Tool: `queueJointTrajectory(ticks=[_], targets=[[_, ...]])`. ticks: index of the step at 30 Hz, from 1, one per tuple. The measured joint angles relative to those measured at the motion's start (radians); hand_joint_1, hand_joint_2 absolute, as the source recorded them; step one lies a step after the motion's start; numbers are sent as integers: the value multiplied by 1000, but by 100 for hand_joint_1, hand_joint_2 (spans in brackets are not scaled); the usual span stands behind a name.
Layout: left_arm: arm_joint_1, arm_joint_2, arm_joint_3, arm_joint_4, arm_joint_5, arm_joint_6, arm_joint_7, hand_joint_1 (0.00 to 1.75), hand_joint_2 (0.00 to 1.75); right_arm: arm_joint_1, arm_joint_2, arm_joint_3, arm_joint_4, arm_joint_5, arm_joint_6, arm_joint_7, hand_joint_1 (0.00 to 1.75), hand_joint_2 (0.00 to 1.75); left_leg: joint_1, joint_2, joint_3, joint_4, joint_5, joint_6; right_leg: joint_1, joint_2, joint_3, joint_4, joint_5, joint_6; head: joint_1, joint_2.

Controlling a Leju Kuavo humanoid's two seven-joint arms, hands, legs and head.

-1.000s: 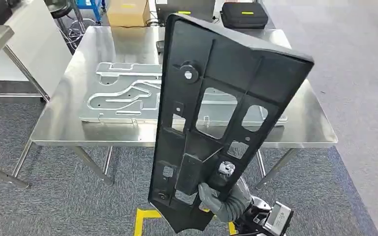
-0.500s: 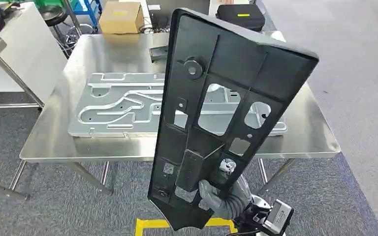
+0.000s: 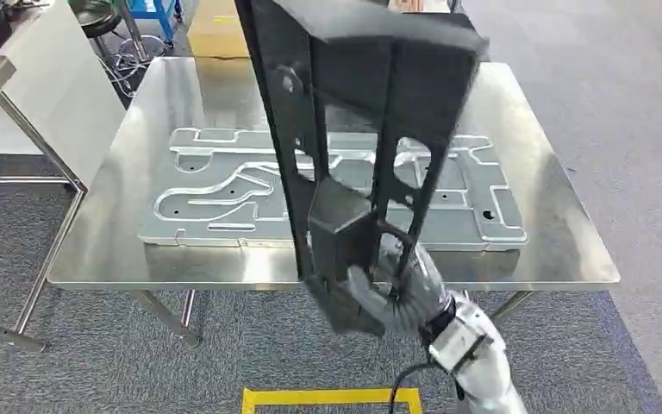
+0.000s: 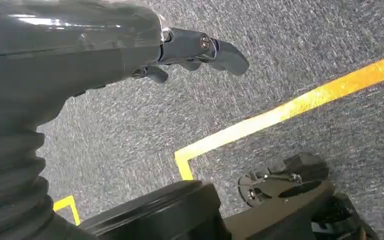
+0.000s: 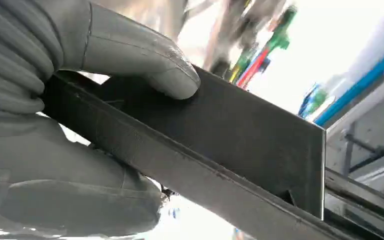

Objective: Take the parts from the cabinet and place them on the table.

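A long black plastic panel point(image 3: 345, 129) with cut-outs stands nearly upright over the front edge of the steel table point(image 3: 103, 250). My right hand point(image 3: 396, 297) grips its lower end, just in front of the table edge; in the right wrist view the thumb presses on the black panel point(image 5: 220, 135). A flat silver metal plate point(image 3: 215, 185) with routed slots lies on the table, partly hidden behind the panel. My left hand point(image 4: 190, 50) hangs over the carpet with its fingers apart and nothing in them.
A cardboard box point(image 3: 215, 30) sits beyond the table's far edge. A white table point(image 3: 17, 95) stands at the left. Yellow floor tape point(image 3: 327, 397) marks the grey carpet at my feet. The table's right part beside the plate is bare steel.
The panel has risen and swung forward over the table. My right arm has extended toward the table. The view has shifted a little as well.
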Motion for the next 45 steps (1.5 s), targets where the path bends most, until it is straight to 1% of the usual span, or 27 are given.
queueJointTrajectory(ticks=[1,3,6,7,8,11,12,13,14,16,18,19,23,24,26,27,28,30,32,33,36,38,39,42,43,44,45], targets=[[-3,0,0,0,1,-10,-2,0,175,-101,-26,-18,32,47,-18,37,175,175,-4,1,5,1,-3,-1,2,1,34,-87,51,-9,0,0],[-8,-2,2,0,3,-24,-12,0,175,-311,-75,-56,127,91,-35,76,175,175,-13,4,-6,7,-6,-6,10,1,53,-155,54,-21,0,0],[-6,-3,4,0,5,-27,-17,0,175,-500,-132,-80,250,107,-45,85,175,175,-7,3,-9,1,-2,-18,15,0,49,-157,56,-23,0,0],[-8,-2,4,-1,5,-27,-17,0,175,-528,-141,-83,268,111,-50,85,175,175,-12,2,-8,2,-9,-24,2,-4,60,-171,61,-26,0,0],[-8,-1,4,-1,5,-28,-20,0,175,-544,-146,-83,281,123,-58,86,175,175,-9,0,-12,21,-21,-30,2,-7,68,-178,61,-28,0,0],[-9,0,5,-1,5,-47,-42,0,175,-601,-173,-77,336,211,-114,116,175,175,-1,-1,-126,242,-118,-43,1,-9,70,-177,56,-36,-1,0],[-15,0,5,-1,5,-54,-46,0,175,-642,-189,-64,388,277,-153,136,175,175,0,-1,-160,299,-125,-46,1,-9,70,-176,54,-36,-1,0],[-18,1,5,-1,4,-58,-46,0,175,-693,-204,-51,438,340,-185,150,175,175,1,-2,-171,305,-106,-48,1,-7,70,-173,52,-35,-1,0],[-18,2,5,-1,3,-61,-46,0,175,-733,-219,-40,490,414,-219,169,175,175,3,-1,-159,266,-69,-47,1,-7,73,-171,49,-33,-1,0],[-16,2,5,-1,-6,-65,-44,0,175,-849,-246,5,659,563,-300,186,175,175,5,-1,-91,94,38,-45,-1,-6,76,-160,39,-28,-1,0],[-11,0,5,0,-9,-67,-42,0,175,-928,-264,45,802,632,-368,189,175,175,-1,-1,-62,28,41,-38,5,-1,71,-154,34,-17,0,0],[-11,0,5,0,-11,-67,-42,0,175,-947,-270,56,845,639,-380,184,175,175,2,-2,-59,20,32,-27,6,-2,66,-155,38,-12,-1,0],[-14,-3,5,0,-17,-70,-38,0,175,-990,-283,102,995,700,-394,210,175,175,6,-7,-50,-1,41,-3,3,-4,67,-146,25,8,0,0],[-14,-3,5,0,-18,-70,-36,0,175,-1001,-283,115,1039,714,-404,215,175,175,6,-8,-48,-4,42,1,2,-3,45,-103,0,12,0,0],[-14,-4,5,0,-16,-71,-35,0,175,-1003,-282,143,1144,746,-451,230,175,175,6,-12,-48,-4,41,4,0,-3,-38,57,-65,20,0,0],[-14,-5,5,0,-14,-71,-35,0,175,-995,-280,162,1200,761,-474,232,175,175,6,-13,-47,-3,40,5,0,-3,-81,127,-83,21,0,0],[-14,-5,5,0,-14,-72,-35,0,175,-983,-279,177,1234,772,-482,234,175,175,6,-14,-47,-2,39,6,0,-3,-100,148,-75,21,0,0],[-14,-5,5,0,-12,-72,-35,0,175,-974,-273,197,1293,797,-484,242,175,175,5,-17,-46,2,35,4,0,-3,-69,49,4,15,0,0],[-14,-6,5,0,-4,-69,-36,0,175,-974,-260,220,1342,831,-479,261,175,175,3,-18,-43,5,28,-2,1,-3,14,-135,95,4,0,0],[-14,-8,5,0,-2,-69,-37,0,175,-970,-251,230,1366,844,-480,272,175,175,-2,-17,-46,5,26,-6,8,-3,28,-151,78,-3,0,0],[-13,-7,5,0,6,-63,-41,0,175,-922,-217,249,1426,946,-492,292,175,175,1,-16,-42,-1,25,-19,15,1,27,-163,76,-13,0,0],[-14,-4,5,-1,6,-62,-41,0,175,-892,-194,243,1453,996,-493,293,175,175,-2,-15,-44,6,13,-31,2,-2,36,-173,80,-22,0,0],[-13,-4,5,-1,5,-62,-42,0,175,-879,-183,242,1463,1000,-494,294,175,175,-2,-14,-55,42,-9,-39,2,-1,40,-175,77,-28,0,0],[-16,2,5,-1,5,-63,-44,0,175,-846,-163,242,1496,1007,-491,293,175,175,0,-13,-165,274,-111,-47,2,-5,44,-174,73,-38,0,0],[-20,3,5,-1,5,-63,-44,0,175,-834,-159,242,1505,1007,-491,293,175,175,1,-12,-187,318,-117,-48,3,-5,46,-174,72,-38,0,0],[-21,3,5,-1,5,-64,-44,0,175,-822,-154,242,1512,1008,-490,293,175,175,1,-11,-185,312,-98,-48,3,-5,48,-174,71,-39,0,0],[-20,3,5,-1,4,-64,-43,0,175,-814,-149,242,1517,1008,-490,293,0,0,2,-11,-162,258,-59,-45,3,-2,50,-172,69,-38,0,0]])
